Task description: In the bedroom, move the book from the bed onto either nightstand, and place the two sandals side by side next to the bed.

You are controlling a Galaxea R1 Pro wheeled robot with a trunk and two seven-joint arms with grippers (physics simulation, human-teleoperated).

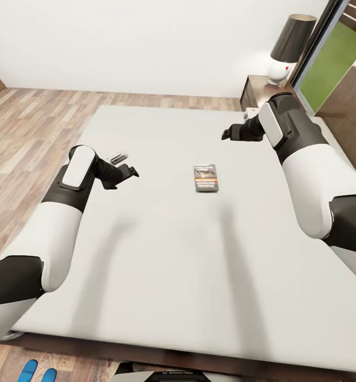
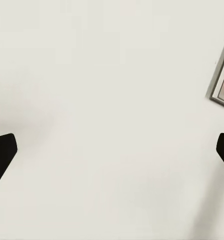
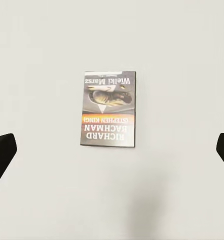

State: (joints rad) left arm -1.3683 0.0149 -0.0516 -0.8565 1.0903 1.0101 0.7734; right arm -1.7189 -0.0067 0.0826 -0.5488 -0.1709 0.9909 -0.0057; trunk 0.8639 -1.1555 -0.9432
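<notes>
From my head camera, the book [image 1: 206, 177] lies flat in the middle of the bed [image 1: 146, 254], between my two arms. My right claw [image 1: 226, 133] hangs above the bed, a bit farther than the book and to its right. My left claw [image 1: 131, 173] hangs to the book's left. The nightstand [image 1: 254, 90] stands at the far right, with a lamp [image 1: 287, 48] on it. Two blue sandals [image 1: 36, 372] lie on the floor, near left.

In my left wrist view, my fingers [image 2: 2, 155] are wide apart and hold nothing.

In my right wrist view, my fingers [image 3: 1, 154] are wide apart too, empty, with the book between them and far below. I think I should go straight down, then pinch its edges gently.
</notes>
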